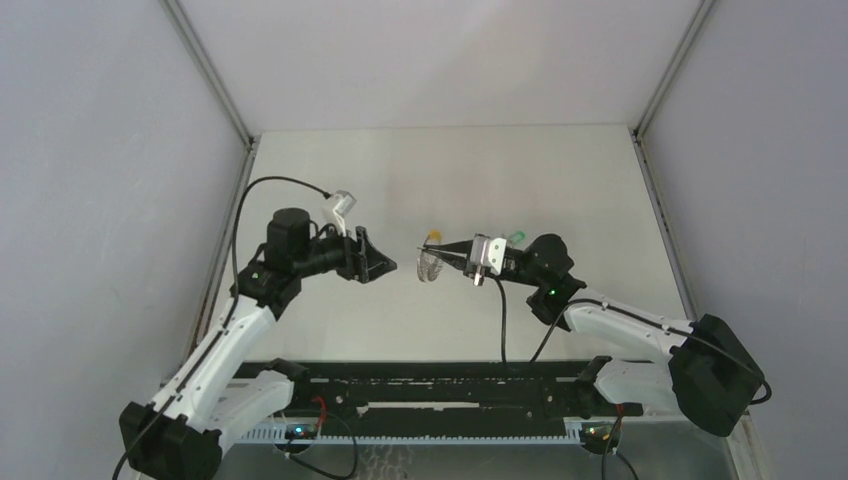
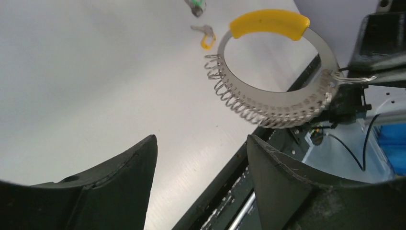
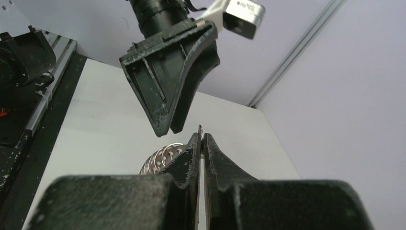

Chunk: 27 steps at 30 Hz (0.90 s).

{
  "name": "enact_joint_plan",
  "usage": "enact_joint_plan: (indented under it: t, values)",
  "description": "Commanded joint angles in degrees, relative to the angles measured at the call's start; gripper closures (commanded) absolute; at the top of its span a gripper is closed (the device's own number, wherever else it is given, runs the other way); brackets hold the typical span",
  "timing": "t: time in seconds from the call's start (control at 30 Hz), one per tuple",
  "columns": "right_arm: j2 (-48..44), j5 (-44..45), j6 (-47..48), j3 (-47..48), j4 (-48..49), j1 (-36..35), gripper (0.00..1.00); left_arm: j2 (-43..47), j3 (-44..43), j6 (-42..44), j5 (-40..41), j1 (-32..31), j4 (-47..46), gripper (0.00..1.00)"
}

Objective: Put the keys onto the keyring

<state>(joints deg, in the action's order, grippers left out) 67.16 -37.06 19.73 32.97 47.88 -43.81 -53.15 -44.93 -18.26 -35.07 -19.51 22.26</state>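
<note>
The keyring (image 1: 431,264) is a grey metal ring with a yellow section at its far side and wire coils along its near rim. My right gripper (image 1: 447,258) is shut on its rim and holds it above the table. The ring fills the upper right of the left wrist view (image 2: 268,100), and its coils show in the right wrist view (image 3: 162,156). My left gripper (image 1: 386,266) is open and empty, just left of the ring and apart from it. The orange-headed key (image 2: 206,38) and the green-headed key (image 2: 196,5) lie on the table beyond the ring. The green head also shows in the top view (image 1: 517,237).
The white table (image 1: 450,170) is walled on the left, right and back. A black rail (image 1: 440,385) with cables runs along the near edge between the arm bases. The left arm's wrist camera (image 1: 342,203) sticks up behind its gripper.
</note>
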Motion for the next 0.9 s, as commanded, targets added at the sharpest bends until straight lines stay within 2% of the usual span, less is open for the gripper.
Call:
enact_joint_plan:
  t: [0.0, 0.1, 0.17, 0.23, 0.3, 0.37, 0.53, 0.7, 0.87]
  values:
    - [0.3, -3.3, -2.6, 3.1, 3.4, 1.3, 1.00, 5.9, 2.7, -2.3, 3.7, 0.1, -9.2, 0.27]
    - [0.8, -5.6, -3.5, 3.3, 3.0, 2.5, 1.00, 7.8, 5.1, -3.3, 3.8, -1.8, -17.4, 0.29]
    - [1.1, -7.8, -3.7, 3.5, 1.6, 3.2, 1.00, 9.0, 8.3, -2.5, 7.3, -5.0, -24.6, 0.32]
    - [1.2, -9.1, -3.3, 3.7, 0.1, 3.8, 1.00, 9.8, 13.6, -1.9, 9.8, -7.1, -35.2, 0.34]
    - [1.2, -10.5, -2.9, 3.7, -1.3, 4.3, 1.00, 9.9, 19.0, -2.1, 9.4, -7.2, -47.0, 0.35]
    - [1.3, -12.1, -2.9, 3.7, -1.8, 4.7, 1.00, 9.3, 22.4, -0.3, 8.5, -7.3, -54.8, 0.35]
    - [2.2, -14.9, -2.6, 4.7, -3.2, 4.9, 1.00, 5.6, 22.1, 5.7, 3.5, -7.2, -60.9, 0.44]
    - [3.2, -16.0, -0.8, 5.8, -6.2, 4.9, 1.00, 5.4, 22.9, 11.2, -1.7, -7.2, -65.1, 0.44]
    - [5.2, -16.7, -1.2, 6.5, -5.4, 5.1, 1.00, 2.7, 23.7, 11.9, -6.6, -7.7, -70.6, 0.46]
